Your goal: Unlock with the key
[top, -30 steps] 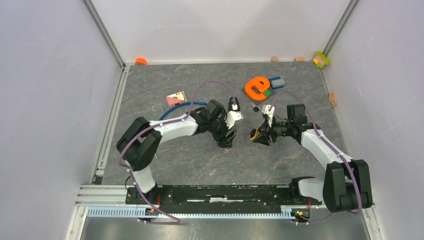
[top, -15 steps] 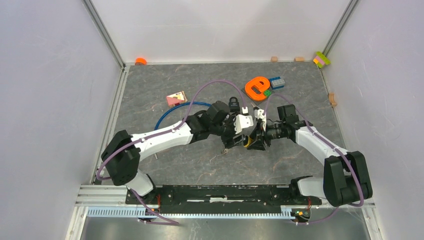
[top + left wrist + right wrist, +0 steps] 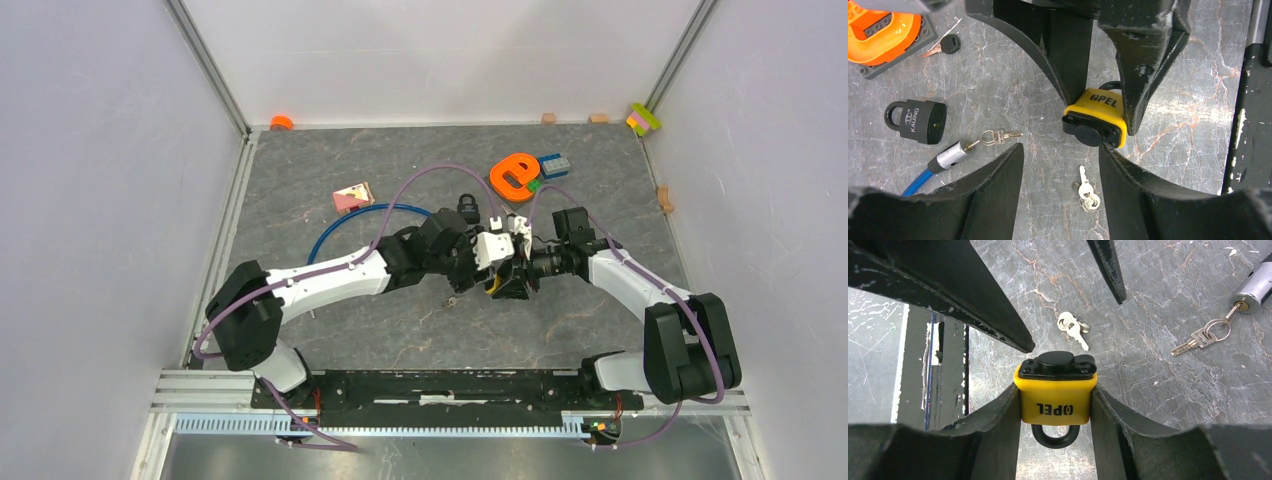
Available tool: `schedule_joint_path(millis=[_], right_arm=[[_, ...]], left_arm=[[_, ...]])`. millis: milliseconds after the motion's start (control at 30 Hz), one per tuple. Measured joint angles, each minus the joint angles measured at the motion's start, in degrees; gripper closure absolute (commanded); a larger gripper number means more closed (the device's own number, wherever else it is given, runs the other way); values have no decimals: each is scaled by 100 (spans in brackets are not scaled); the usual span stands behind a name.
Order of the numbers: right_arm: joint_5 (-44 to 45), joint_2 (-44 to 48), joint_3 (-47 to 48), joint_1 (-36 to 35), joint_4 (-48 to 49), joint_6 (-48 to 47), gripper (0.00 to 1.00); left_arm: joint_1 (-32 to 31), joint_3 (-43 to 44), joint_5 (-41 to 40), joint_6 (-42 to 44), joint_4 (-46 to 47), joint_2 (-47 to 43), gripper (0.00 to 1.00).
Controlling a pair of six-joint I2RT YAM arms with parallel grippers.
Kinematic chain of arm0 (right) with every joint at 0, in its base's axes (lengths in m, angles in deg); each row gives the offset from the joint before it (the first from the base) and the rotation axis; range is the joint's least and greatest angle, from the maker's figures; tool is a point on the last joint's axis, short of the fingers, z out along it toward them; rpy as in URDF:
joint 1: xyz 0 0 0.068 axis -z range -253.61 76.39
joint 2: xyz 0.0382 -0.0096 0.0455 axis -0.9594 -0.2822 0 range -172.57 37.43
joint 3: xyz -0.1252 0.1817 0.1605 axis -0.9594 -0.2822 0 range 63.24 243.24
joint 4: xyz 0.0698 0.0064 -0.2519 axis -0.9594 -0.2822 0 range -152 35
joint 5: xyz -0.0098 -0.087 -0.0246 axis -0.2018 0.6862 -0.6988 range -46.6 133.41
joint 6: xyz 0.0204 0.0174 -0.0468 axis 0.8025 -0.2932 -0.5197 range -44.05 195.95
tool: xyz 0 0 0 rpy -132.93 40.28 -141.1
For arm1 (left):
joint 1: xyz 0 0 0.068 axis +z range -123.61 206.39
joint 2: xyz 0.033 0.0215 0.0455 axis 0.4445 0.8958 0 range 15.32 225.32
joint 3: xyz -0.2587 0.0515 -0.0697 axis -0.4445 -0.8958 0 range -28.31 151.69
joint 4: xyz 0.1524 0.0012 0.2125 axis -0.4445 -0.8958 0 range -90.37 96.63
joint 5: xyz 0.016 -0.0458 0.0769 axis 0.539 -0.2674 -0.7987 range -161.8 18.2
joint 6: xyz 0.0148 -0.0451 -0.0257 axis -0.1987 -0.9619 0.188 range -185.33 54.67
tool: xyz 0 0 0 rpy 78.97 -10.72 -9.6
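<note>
A yellow padlock (image 3: 1055, 400) with a black cap end and a black shackle is clamped by its sides in my right gripper (image 3: 1055, 390), which holds it above the table, cap pointing towards my left gripper. My left gripper (image 3: 1060, 150) faces it with jaws apart and nothing between them. Its right fingertip (image 3: 1105, 150) is at the padlock's (image 3: 1096, 117) black cap. A small silver key (image 3: 1087, 190) on a ring lies on the table below, seen through the gap. From above, both grippers meet mid-table around the padlock (image 3: 490, 285), with the key (image 3: 452, 299) just left of them.
A black padlock (image 3: 915, 121) lies to the left, beside a blue cable lock's steel cylinder (image 3: 950, 155) with a key ring (image 3: 998, 136) in it. A black-headed key (image 3: 945, 45) and an orange letter (image 3: 515, 172) on a grey plate lie further back. A pink block (image 3: 351, 196) sits back left.
My left arm swung right until its gripper met the padlock, and its jaws narrowed slightly. My right gripper carried the padlock a little to the left.
</note>
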Motion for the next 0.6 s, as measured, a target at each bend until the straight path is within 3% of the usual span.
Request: schedule_joint_path(millis=[600], right_arm=[[-2,0,0,0,153,186,100]], left_arm=[[-219,0,4,0,0,37,45]])
